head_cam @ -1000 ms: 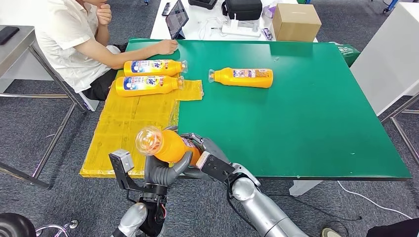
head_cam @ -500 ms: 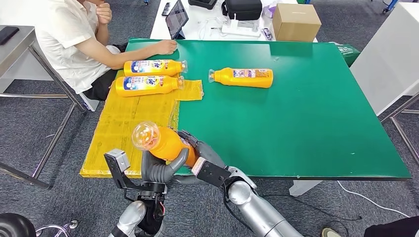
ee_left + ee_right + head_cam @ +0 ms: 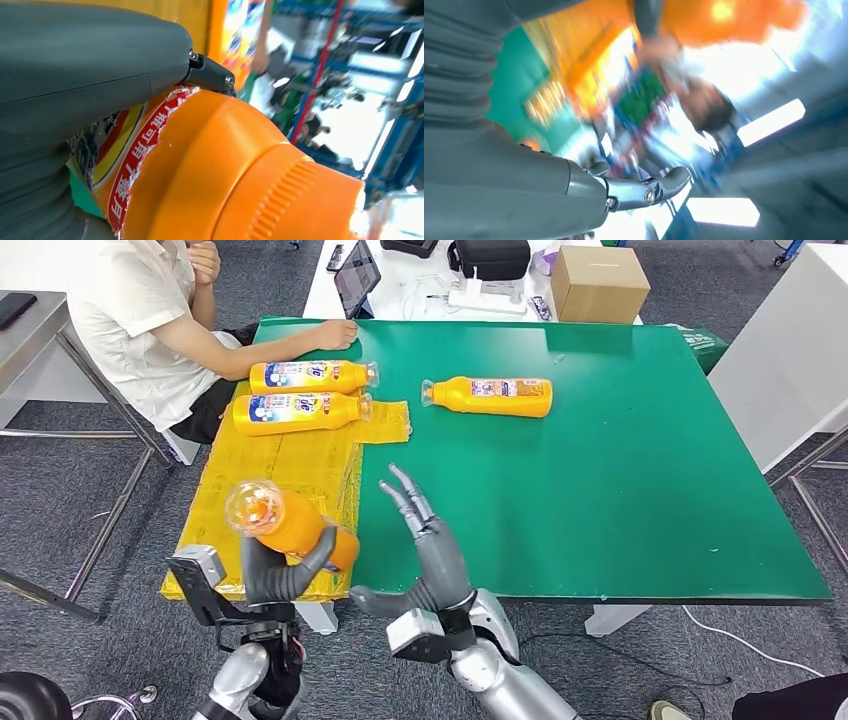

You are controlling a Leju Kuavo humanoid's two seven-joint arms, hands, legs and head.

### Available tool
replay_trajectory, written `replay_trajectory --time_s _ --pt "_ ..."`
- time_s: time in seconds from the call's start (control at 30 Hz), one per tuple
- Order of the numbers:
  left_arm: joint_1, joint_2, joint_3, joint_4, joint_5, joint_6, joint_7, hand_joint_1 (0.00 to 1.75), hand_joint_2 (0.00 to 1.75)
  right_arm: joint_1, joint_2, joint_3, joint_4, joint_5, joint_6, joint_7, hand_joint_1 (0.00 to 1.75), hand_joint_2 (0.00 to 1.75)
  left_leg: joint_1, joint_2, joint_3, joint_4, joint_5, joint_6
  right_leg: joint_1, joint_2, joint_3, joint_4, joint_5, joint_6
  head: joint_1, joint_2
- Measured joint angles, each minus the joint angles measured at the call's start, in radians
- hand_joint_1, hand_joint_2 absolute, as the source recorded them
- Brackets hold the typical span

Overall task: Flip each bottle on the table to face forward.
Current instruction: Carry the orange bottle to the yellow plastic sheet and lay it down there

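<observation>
the held bottle (image 3: 290,525) sits in the left hand (image 3: 275,575), fingers wrapped round its orange body, clear cap tilted up and to the left, above the near right part of the yellow mat (image 3: 265,490). the left wrist view shows the same grip close up, the thumb lying across the label. half a second ago both hands were on this bottle, near the table's front edge; now the right hand (image 3: 425,540) has let go and stands beside it with fingers spread, holding nothing, over the near edge of the table (image 3: 620,490). the bottle has also swung left, away from the green top and over the mat. that reads as a handover finished: the left hand alone now carries the bottle, probably to lay it on the mat label up.

farther off nothing has shifted. two bottles (image 3: 305,393) lie side by side at the far end of the mat with labels showing, and a fourth bottle (image 3: 490,396) lies alone on the green top, its label only a narrow strip, so it likely awaits turning. a person (image 3: 150,320) sits at the far left, forearm resting on the table.
</observation>
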Motion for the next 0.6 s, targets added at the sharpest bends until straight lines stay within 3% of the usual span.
replay_trajectory --time_s 0.1,0.23,0.4,0.5,0.6 --pt "-0.011 0.009 0.03 -0.004 -0.154 0.098 -0.023 1.75 1.75 0.024 -0.011 0.018 -0.096 0.104 -0.104 -0.002 0.0 0.0 0.0 0.0 0.0 0.0 0.0 0.0 0.0 0.0 0.0 0.0 0.0 0.0 0.0 0.0" --pt "-0.035 0.015 0.07 0.009 -0.326 0.161 -0.038 1.75 1.75 0.06 0.007 -0.018 -0.228 0.208 -0.123 -0.003 0.0 0.0 0.0 0.0 0.0 0.0 0.0 0.0 0.0 0.0 -0.001 0.0 0.0 0.0 0.0 0.0" --pt "-0.064 0.004 0.175 0.051 -0.571 0.168 -0.012 1.75 1.75 0.107 0.093 -0.15 -0.38 0.164 -0.128 -0.003 0.0 0.0 0.0 0.0 0.0 0.0 0.0 0.0 0.0 0.0 -0.001 0.0 0.0 0.0 0.0 0.0" --pt "-0.097 0.005 0.245 0.103 -0.841 0.165 0.051 1.75 1.75 0.115 0.112 -0.203 -0.405 0.093 -0.131 -0.002 0.0 0.0 0.0 0.0 0.0 0.0 0.001 0.001 0.0 0.0 -0.001 0.0 0.0 0.0 0.0 0.0" --pt "-0.169 0.019 0.269 0.225 -1.235 0.105 0.211 1.75 1.75 0.114 0.118 -0.218 -0.405 0.039 -0.132 -0.002 0.0 0.0 0.0 -0.002 0.0 0.0 0.002 0.001 0.0 -0.001 0.0 0.0 0.0 0.0 0.0 0.0"
